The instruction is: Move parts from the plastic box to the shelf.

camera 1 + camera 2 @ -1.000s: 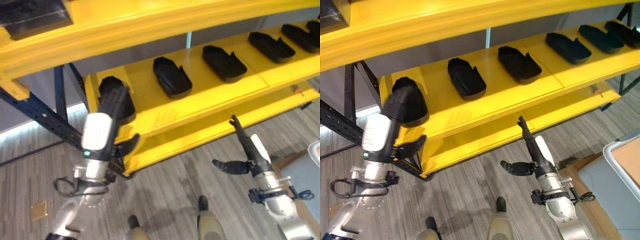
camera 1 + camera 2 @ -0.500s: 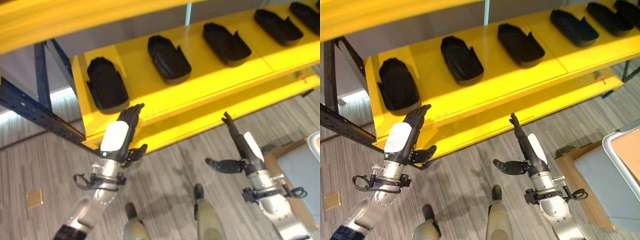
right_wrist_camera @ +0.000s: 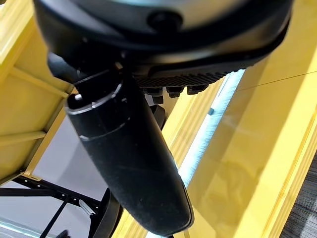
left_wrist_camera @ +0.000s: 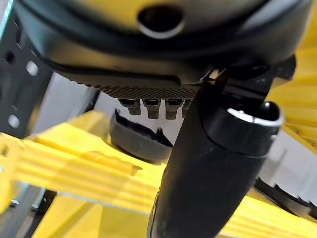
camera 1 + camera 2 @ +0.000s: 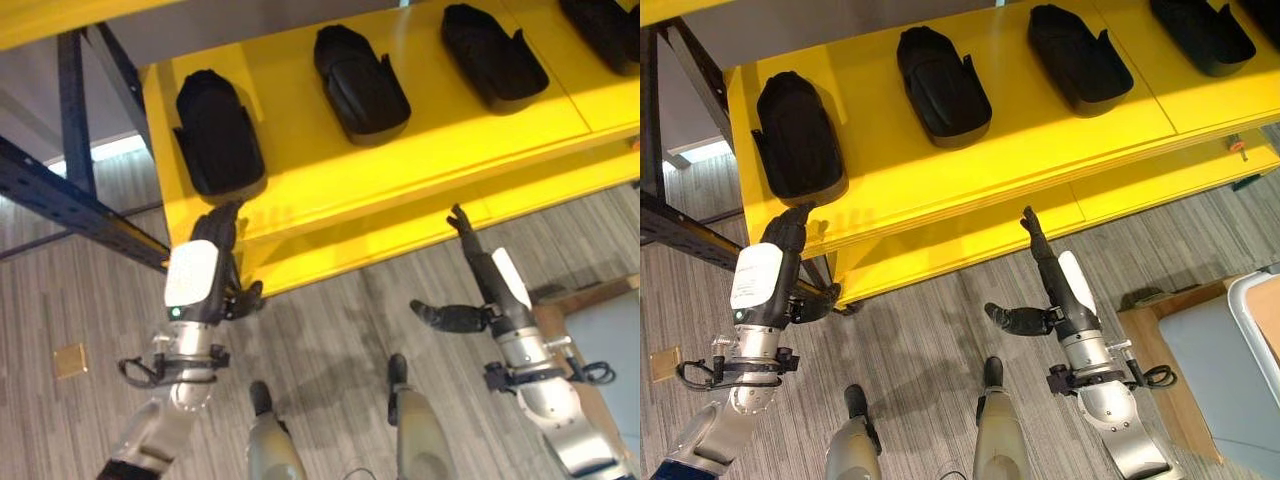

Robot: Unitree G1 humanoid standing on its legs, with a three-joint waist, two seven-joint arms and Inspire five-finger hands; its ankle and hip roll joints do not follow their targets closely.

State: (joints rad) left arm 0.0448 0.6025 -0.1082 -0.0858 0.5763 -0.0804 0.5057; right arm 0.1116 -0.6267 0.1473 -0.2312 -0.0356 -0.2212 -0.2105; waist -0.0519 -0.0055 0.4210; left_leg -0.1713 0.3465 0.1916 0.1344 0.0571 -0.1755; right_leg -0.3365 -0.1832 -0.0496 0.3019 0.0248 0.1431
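Yellow shelf [image 5: 400, 150] spans the upper part of the head views, its board carrying a row of black moulded parts: the leftmost part [image 5: 218, 130], a second part [image 5: 360, 70] beside it and a third part [image 5: 494, 55] further right, each lying flat and apart from its neighbours. A second ago the left hand [image 5: 205, 270] was reaching over the shelf edge at the leftmost part; now it is off the board, just below the shelf's front lip, its fingers straight and relaxed, holding nothing. I judge that this part has been delivered and the arm is drawing back for another trip to the plastic box. The right hand [image 5: 1045, 290] hangs in front of the lower shelf board, spread, fingers straight and pointing up at the shelf, thumb out to the side, empty, much where it was in the earlier frames. The whole picture has slid upward since then, so the head has tilted
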